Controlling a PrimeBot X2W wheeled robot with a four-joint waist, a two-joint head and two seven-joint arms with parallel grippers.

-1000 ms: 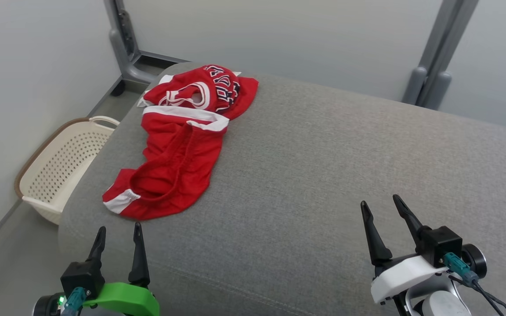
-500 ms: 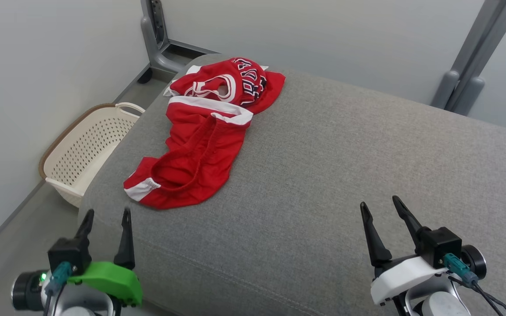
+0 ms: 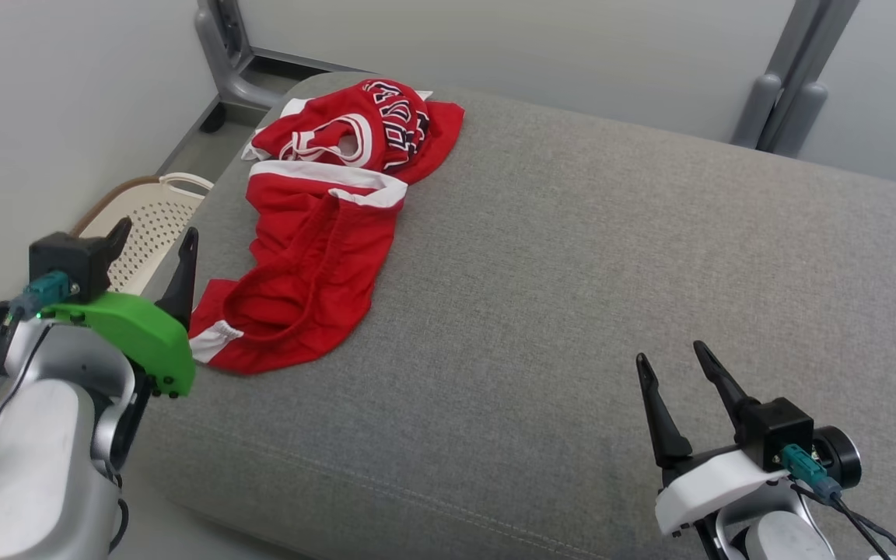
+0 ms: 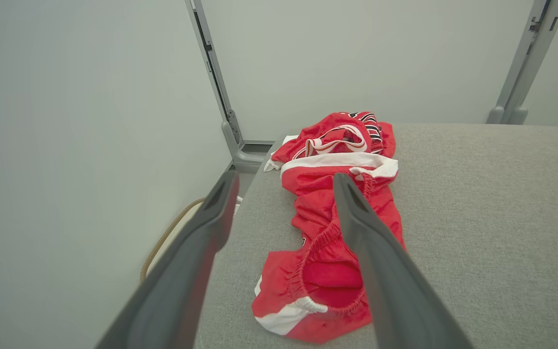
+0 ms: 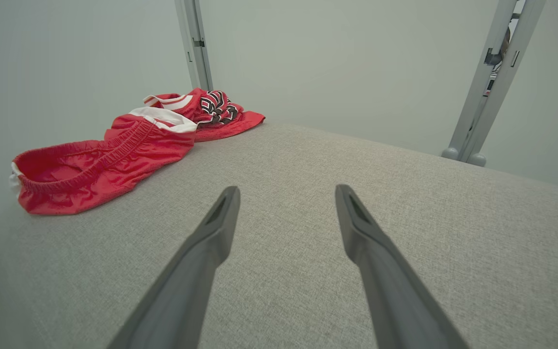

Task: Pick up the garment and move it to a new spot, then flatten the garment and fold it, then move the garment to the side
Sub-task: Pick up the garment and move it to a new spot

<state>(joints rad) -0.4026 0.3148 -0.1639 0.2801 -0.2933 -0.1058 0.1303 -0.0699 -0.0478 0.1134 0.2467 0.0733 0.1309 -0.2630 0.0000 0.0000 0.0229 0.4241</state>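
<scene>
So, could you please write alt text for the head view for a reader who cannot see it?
A crumpled red jersey with black lettering lies at the far left of a grey cushion, a plainer red cloth touching its near side. The left claw is open near that cloth; the right claw is open at lower right.

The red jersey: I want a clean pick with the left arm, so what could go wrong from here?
1. The open left gripper is nearest the plain red shorts, which lie against the lettered jersey; it may grab the wrong cloth, or both.
2. The pile lies by the left edge of the cushion, beside the basket; a tug might pull it off.
</scene>
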